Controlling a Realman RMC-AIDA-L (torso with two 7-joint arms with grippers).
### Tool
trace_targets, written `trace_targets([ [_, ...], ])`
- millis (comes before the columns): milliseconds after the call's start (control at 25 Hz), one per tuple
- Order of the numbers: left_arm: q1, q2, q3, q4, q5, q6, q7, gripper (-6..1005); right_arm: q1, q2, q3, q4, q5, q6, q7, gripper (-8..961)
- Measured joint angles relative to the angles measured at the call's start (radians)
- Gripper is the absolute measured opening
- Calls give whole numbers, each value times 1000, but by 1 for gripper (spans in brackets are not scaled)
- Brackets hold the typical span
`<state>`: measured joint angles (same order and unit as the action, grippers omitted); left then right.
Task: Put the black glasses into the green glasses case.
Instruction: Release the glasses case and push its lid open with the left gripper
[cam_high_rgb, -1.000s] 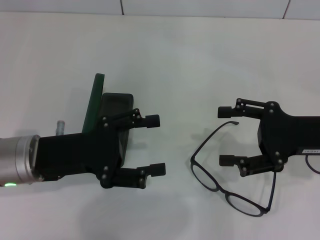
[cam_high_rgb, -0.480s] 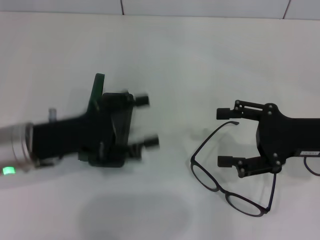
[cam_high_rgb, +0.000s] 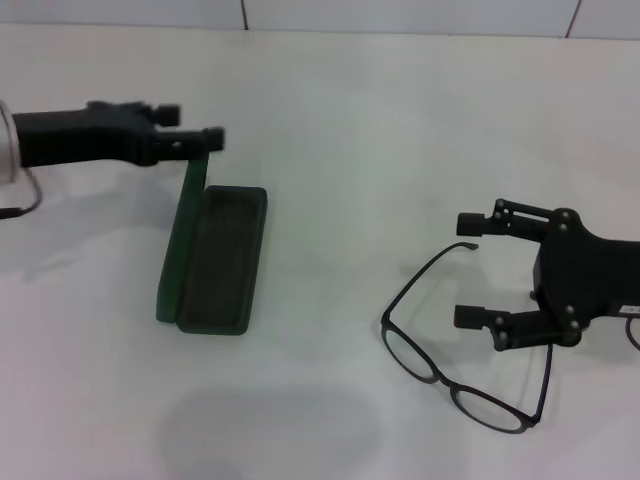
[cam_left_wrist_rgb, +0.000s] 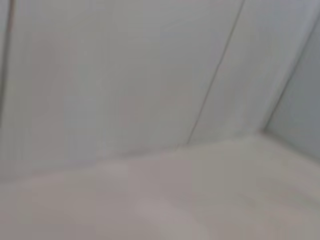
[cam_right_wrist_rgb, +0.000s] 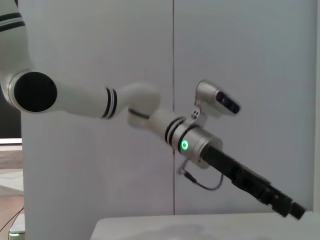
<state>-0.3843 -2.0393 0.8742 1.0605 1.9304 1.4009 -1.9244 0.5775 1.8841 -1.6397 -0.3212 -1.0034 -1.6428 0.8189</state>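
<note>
Black glasses (cam_high_rgb: 460, 352) lie on the white table (cam_high_rgb: 350, 130), lenses toward the robot, well to the right of the green glasses case (cam_high_rgb: 212, 258). That case sits open, lid upright, its dark lining holding nothing. Right gripper (cam_high_rgb: 470, 270) spreads wide high above the glasses; left gripper (cam_high_rgb: 195, 128), also open, hangs behind the case

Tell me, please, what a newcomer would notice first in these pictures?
Probably the green case, lying open on the white table with its lid standing upright on its left side. Next, the black glasses lying unfolded to the right, with the open right gripper hovering over one temple arm. The left gripper is beyond the case's far end.
</note>
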Motion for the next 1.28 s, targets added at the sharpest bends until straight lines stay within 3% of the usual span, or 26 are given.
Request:
trace_targets([
  [120,3,-41,16,154,224,5,-174,835,-12,0,0,-3,0,0,-3,884],
  [200,11,-50,54,190,291,5,-235,832,-14,0,0,-3,0,0,-9,884],
  [440,16,-49,160,190,372,-1,-352,823,-11,1,0,-4,0,0,-15,884],
  [800,13,-47,167,190,401,-4,-407,810,-9,7,-2,-4,0,0,-15,884],
  [1000,9,-42,168,180,409,-2,-387,707,-10,10,-2,-19,-51,-10,-20,885],
  [1280,-31,-29,160,181,419,-5,-321,530,-15,31,-3,-53,-131,-11,-21,885],
])
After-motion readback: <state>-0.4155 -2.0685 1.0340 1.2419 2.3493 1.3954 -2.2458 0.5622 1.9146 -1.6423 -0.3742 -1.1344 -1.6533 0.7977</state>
